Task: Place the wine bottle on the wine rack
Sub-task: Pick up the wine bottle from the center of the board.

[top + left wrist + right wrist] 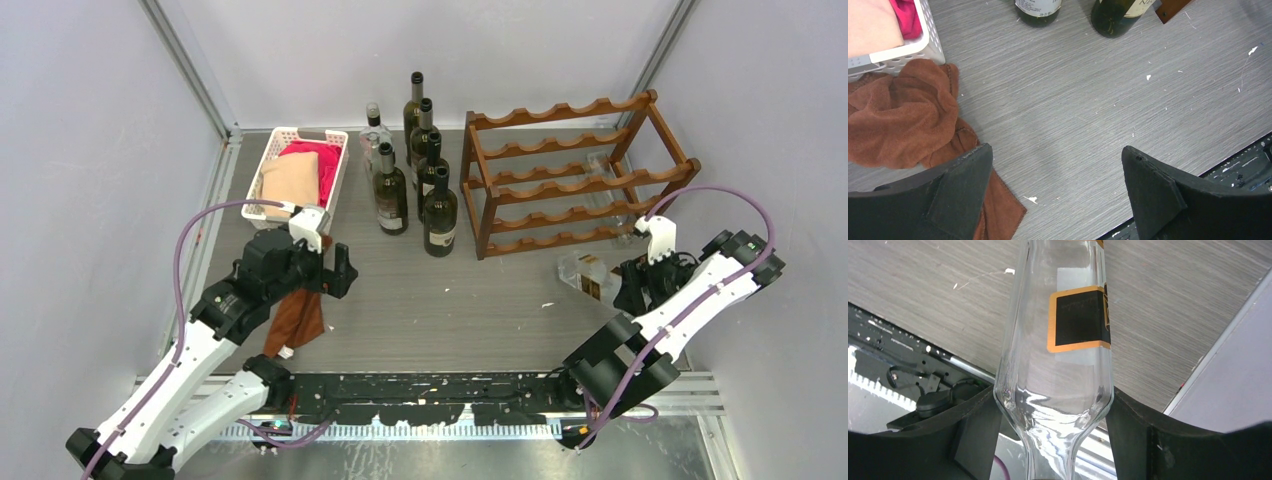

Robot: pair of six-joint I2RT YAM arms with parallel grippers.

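Left gripper [1055, 152] spread wide over the tabletop [1073, 100], brown towel [903, 120] bunched beside one finger, white basket [903, 50] just beyond it.

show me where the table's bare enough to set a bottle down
Bare table in the middle, between the brown cloth and the clear bottle, in front of the dark bottles. Crowded along the back: white basket, dark bottles, wine rack.
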